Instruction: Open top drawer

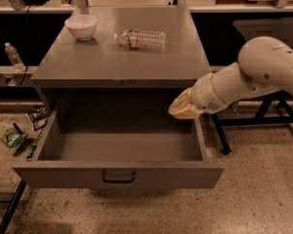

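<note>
The top drawer (118, 175) is a deep grey metal box pulled far out of the grey cabinet (122, 57). Its flat front panel carries a small dark loop handle (118, 177) at the centre. The inside looks empty. My gripper (178, 109) shows only as a tan tip at the end of the white arm (254, 74). It hangs above the drawer's right rear corner, just under the cabinet top's front edge, apart from the handle.
A white bowl (81, 26) and a lying plastic bottle (139, 38) rest on the cabinet top. A small bottle (13, 56) stands on a ledge at left. A green packet (12, 140) lies on the floor. A black-legged stand (249, 121) is at right.
</note>
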### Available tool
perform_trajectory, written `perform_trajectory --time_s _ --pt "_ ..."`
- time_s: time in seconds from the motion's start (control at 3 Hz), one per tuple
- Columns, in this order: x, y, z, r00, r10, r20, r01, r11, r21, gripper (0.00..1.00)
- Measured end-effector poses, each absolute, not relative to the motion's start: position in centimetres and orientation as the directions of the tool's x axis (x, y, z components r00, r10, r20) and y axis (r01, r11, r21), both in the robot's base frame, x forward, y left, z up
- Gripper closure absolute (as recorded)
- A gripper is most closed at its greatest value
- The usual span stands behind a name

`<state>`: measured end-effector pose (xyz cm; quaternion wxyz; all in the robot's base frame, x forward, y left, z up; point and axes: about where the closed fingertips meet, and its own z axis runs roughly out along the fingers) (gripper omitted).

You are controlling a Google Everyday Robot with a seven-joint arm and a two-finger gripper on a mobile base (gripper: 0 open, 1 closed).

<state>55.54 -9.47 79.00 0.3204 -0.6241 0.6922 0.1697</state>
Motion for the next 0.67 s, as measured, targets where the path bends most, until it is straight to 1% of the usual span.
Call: perform_trajectory --time_s 0.33,0.67 --pt "56.3 -9.1 83.1 0.072 -0.587 -0.806 -0.957 0.187 -0.222 1.00" --pt "56.2 -8.4 84.4 0.091 -0.528 -0.844 -0.956 0.191 -0.223 0.83"
